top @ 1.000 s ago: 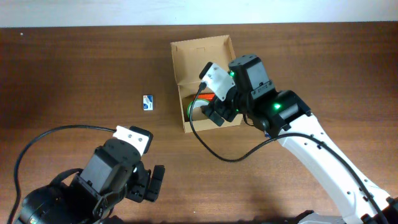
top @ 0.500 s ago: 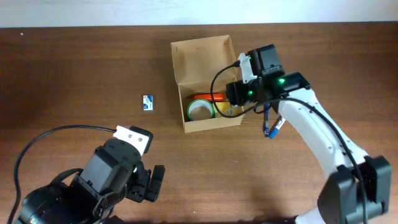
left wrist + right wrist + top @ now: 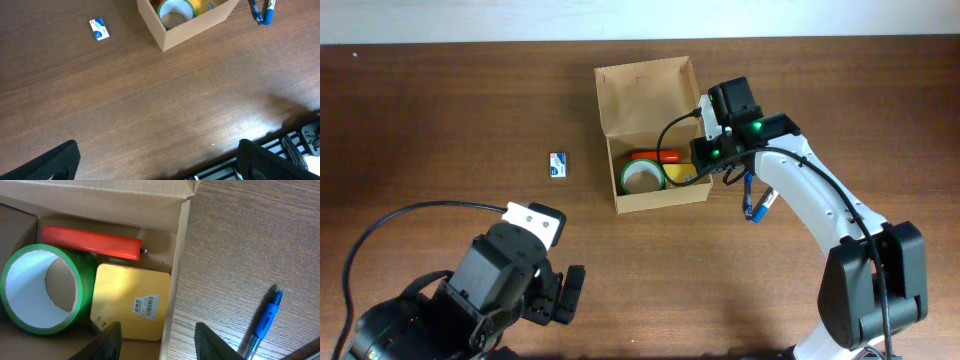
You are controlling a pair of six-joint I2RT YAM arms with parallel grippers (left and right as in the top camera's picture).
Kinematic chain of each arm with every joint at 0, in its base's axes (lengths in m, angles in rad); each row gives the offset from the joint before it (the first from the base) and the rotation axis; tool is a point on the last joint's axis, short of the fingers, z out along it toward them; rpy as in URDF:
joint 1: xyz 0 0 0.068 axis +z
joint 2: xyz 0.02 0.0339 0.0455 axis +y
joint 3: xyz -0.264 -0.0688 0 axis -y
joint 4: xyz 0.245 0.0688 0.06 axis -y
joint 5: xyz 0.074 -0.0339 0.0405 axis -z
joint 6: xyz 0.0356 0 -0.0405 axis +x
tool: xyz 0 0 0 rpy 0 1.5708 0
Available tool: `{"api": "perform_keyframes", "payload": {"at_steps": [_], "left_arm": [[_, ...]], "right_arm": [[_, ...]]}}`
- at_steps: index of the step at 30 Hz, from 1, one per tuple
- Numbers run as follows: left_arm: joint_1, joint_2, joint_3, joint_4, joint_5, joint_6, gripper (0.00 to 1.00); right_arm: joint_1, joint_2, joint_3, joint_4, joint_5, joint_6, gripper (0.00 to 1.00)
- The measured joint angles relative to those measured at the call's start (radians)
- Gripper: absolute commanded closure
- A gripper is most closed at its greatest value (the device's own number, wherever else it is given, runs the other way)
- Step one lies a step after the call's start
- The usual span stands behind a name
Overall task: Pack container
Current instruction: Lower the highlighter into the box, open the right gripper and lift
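Note:
The container (image 3: 620, 95) is a tan cardboard box with its flap lid standing open at the back. Inside lie a green tape roll (image 3: 642, 177), an orange marker (image 3: 655, 156) and a yellow pad (image 3: 682, 176). The right wrist view shows the same tape roll (image 3: 40, 287), marker (image 3: 92, 242) and pad (image 3: 132, 300). My right gripper (image 3: 160, 342) hangs over the box's right wall (image 3: 177, 255), jaws apart on either side of it and holding nothing. My left gripper (image 3: 157, 165) is wide open over bare table near the front edge, far from the container (image 3: 200, 27).
A blue pen (image 3: 752, 205) lies on the table just right of the box, close to my right gripper (image 3: 708, 165). A small blue-and-white card (image 3: 558, 165) lies left of the box. The table's front edge (image 3: 280, 132) runs near my left gripper (image 3: 555, 295).
My right gripper has come down from above the box to its right wall, uncovering the tape roll and yellow pad, and its jaws have narrowed. The left arm has not moved.

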Motion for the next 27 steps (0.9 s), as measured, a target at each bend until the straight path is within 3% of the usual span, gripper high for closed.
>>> {"api": "perform_keyframes", "payload": {"at_steps": [3, 8, 16, 27], "left_arm": [[0.000, 0.000, 0.000, 0.000, 0.000, 0.000, 0.00], [0.000, 0.000, 0.000, 0.000, 0.000, 0.000, 0.00], [0.000, 0.000, 0.000, 0.000, 0.000, 0.000, 0.00], [0.000, 0.000, 0.000, 0.000, 0.000, 0.000, 0.00]], "right_arm": [[0.000, 0.005, 0.000, 0.000, 0.004, 0.002, 0.62], [0.000, 0.023, 0.000, -0.005, 0.010, 0.001, 0.96], [0.000, 0.023, 0.005, -0.037, 0.016, 0.026, 0.96], [0.012, 0.023, 0.016, -0.095, 0.021, 0.238, 0.96]]}}
